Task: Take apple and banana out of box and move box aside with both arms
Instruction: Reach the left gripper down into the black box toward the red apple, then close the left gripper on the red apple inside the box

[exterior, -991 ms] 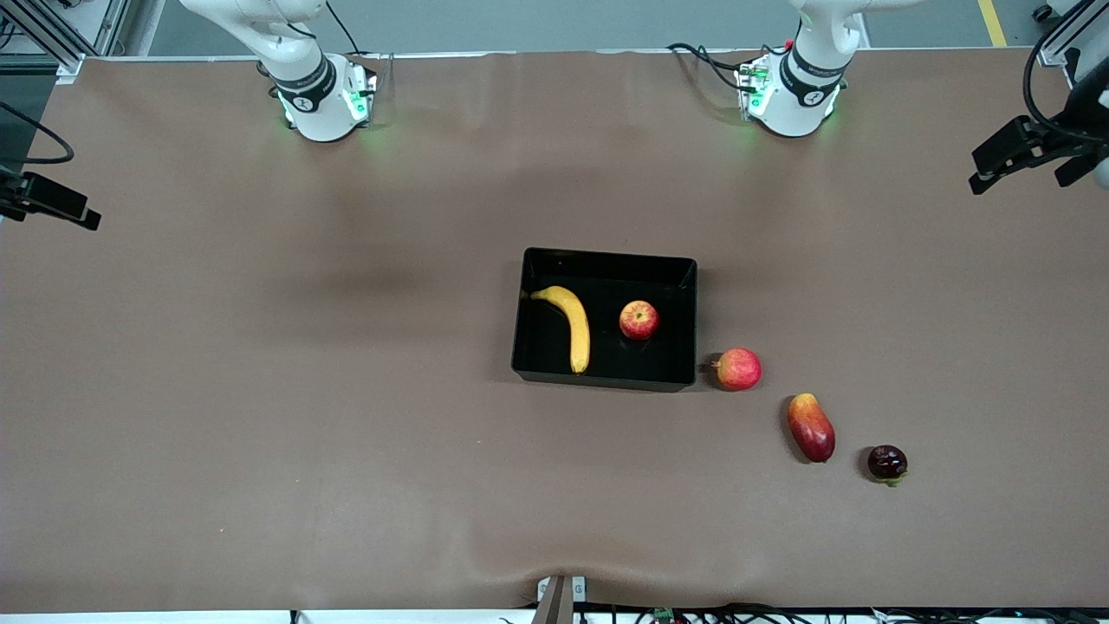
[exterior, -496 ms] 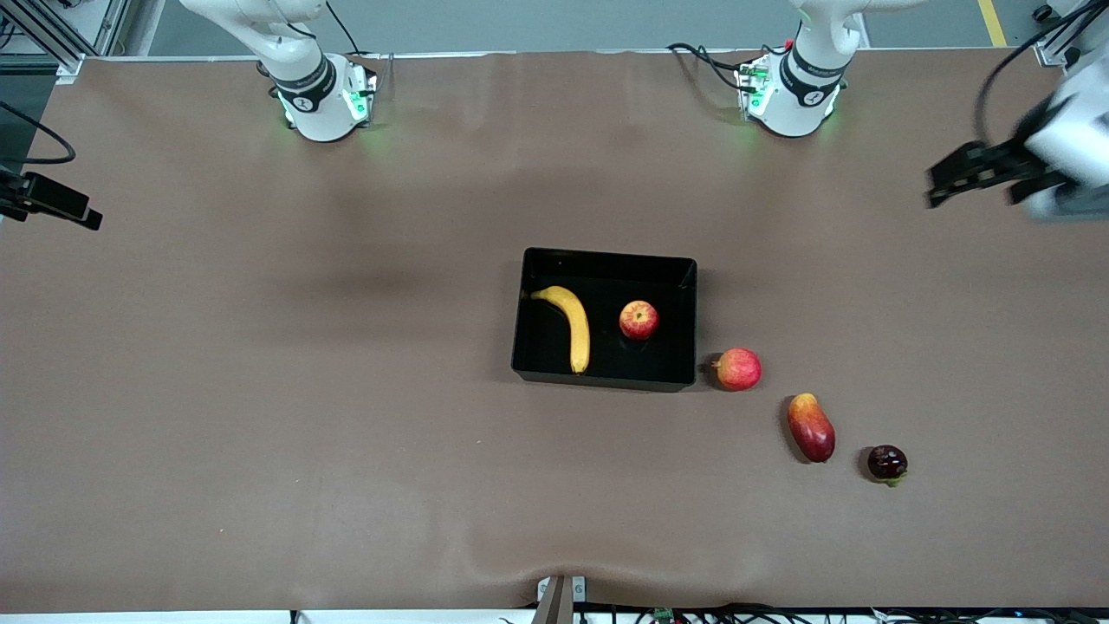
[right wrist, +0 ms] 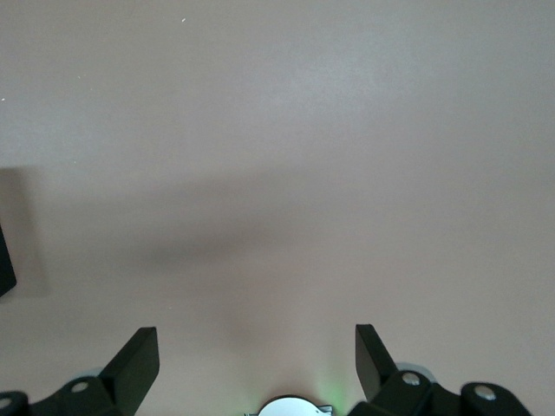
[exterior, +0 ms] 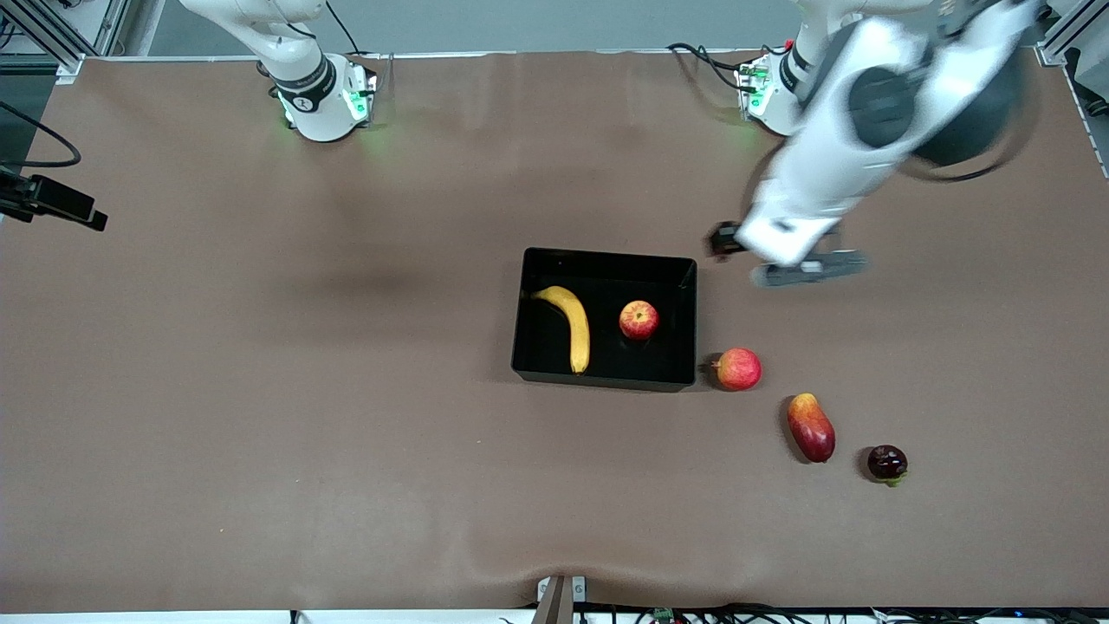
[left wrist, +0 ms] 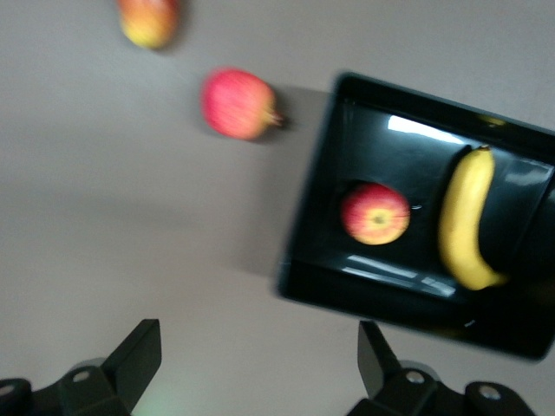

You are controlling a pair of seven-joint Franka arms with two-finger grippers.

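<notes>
Dark fruit (exterior: pixel 887 462): a small dark red round fruit is lying nearest the front camera, toward the left arm's end of the table.
Mango (exterior: pixel 811 426): an oblong red-yellow fruit is lying a little farther from the camera, near the dark fruit.
Pink-red fruit (exterior: pixel 737 368): a round fruit with a nub is sitting just beside the outside corner of the bin, apart from the mango.
Black bin (exterior: pixel 606 381): a shallow glossy open box is sitting at mid-table.
Banana (exterior: pixel 571 324): it is lying inside the bin, along the wall toward the right arm's end.
Apple (exterior: pixel 638 320): small, red with yellow patches, it is sitting inside the bin beside the banana, not touching it.
Left gripper (exterior: pixel 784 258): it is hanging over bare table beside the bin's corner toward the left arm's end, holding nothing. The front view smears it, so its height is hard to judge. In the left wrist view its fingers (left wrist: pixel 134 364) are spread wide, and both fruits in the bin are showing on the right side of the picture.
Right gripper (right wrist: pixel 257 368): it is waiting at the right arm's end of the table, fingers spread wide over bare brown tabletop, grasping nothing.
Obstructions: nothing is lying between the left gripper and the bin.
</notes>
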